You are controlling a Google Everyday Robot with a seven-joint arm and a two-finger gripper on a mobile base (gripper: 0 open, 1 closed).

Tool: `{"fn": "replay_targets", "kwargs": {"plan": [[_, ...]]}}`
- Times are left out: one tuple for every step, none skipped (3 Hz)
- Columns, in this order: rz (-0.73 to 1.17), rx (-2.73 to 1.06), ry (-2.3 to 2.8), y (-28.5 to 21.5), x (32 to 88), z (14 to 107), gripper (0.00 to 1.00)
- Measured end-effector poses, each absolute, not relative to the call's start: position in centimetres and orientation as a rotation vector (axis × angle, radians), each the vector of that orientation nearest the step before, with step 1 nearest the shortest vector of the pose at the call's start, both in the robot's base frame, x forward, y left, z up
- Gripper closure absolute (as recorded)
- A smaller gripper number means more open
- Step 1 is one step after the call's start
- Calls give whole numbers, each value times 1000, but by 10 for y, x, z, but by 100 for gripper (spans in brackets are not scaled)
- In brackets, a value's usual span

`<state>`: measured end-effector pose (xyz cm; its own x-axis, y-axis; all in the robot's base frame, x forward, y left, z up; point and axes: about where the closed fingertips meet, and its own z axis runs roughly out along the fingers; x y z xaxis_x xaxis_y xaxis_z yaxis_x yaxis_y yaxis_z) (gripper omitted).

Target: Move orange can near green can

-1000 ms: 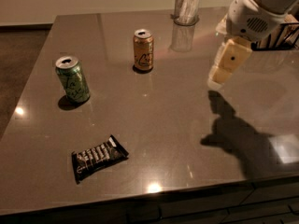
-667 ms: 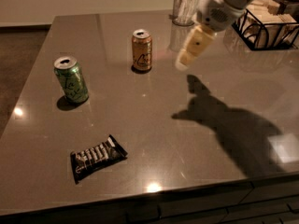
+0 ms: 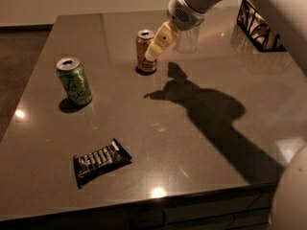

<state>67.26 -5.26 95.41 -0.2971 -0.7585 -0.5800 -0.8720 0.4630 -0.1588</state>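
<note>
The slim golden-orange drink can with a silver top stands upright toward the far middle of the dark grey bench, well apart from the light green drink can at the left. The cream end effector hangs just beside that orange one's right shoulder. Whether it is spread or pressed together I cannot tell. Nothing looks gripped, so I'd judge the grasp and the whole carry leftward are not yet done.

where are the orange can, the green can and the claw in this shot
slim golden-orange drink can point(image 3: 141, 49): camera view, left side of its body
light green drink can point(image 3: 75, 83): camera view, middle of its body
cream claw point(image 3: 152, 54): camera view, its tip, overlapping the golden-orange can's right side in this view
</note>
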Motion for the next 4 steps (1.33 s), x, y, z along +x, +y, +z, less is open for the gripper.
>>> {"fn": "replay_targets", "kwargs": {"plan": [[296,-1275,2143,-32,699,936,0],[346,-1238,2142,-15,715,927,0],[386,-1219,2145,-5,722,921,15],[427,-1208,2136,1,720,919,38]]}}
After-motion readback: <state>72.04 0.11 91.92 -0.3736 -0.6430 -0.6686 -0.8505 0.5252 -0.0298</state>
